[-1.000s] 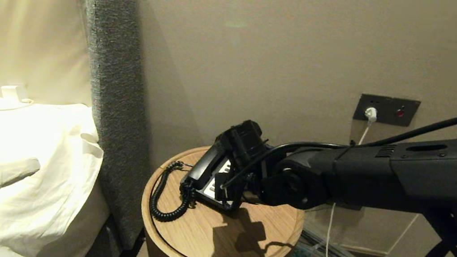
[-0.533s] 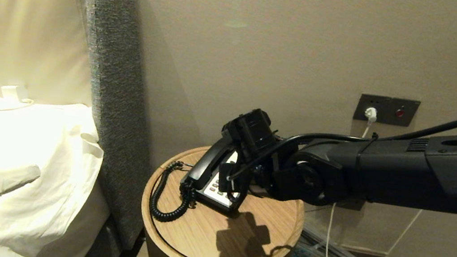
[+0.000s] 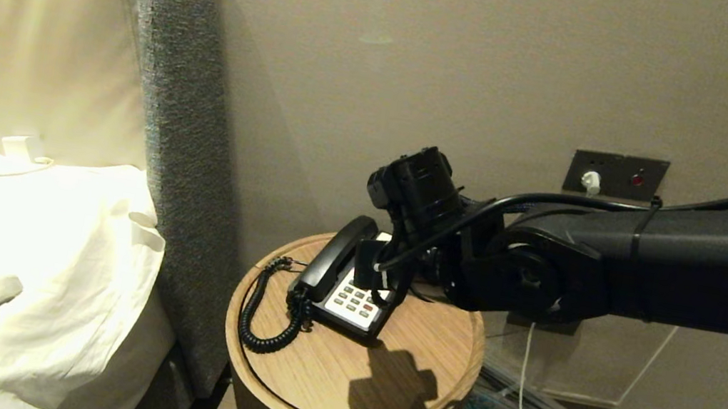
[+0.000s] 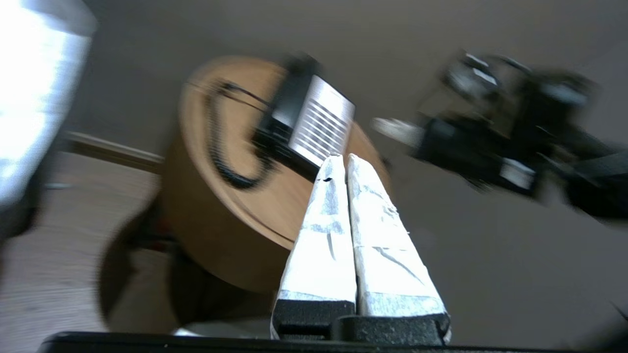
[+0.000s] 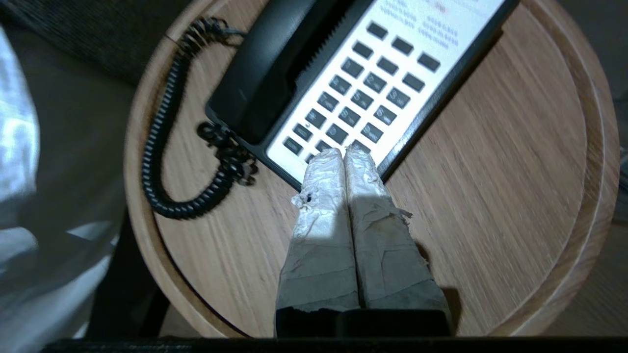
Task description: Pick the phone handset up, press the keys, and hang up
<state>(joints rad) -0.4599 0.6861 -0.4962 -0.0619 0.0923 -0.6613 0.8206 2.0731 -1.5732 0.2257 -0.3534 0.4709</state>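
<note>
Handset [image 3: 332, 260] lengthwise along keys [image 3: 354, 300]

The room is dim and warm. The white sheet on the bed glows so bright that its folds wash out. A dark arm shadow [image 3: 390, 389] falls on the tabletop [image 3: 310, 370] just in front of the phone. The left wrist view is smeared with blur; the phone there shows streaks. The right wrist view is sharper, soft at the tabletop rim.

Phone handset [image 3: 333, 258] in cradle left of keys [image 3: 354, 301], atop round table [image 3: 427, 358].
</note>
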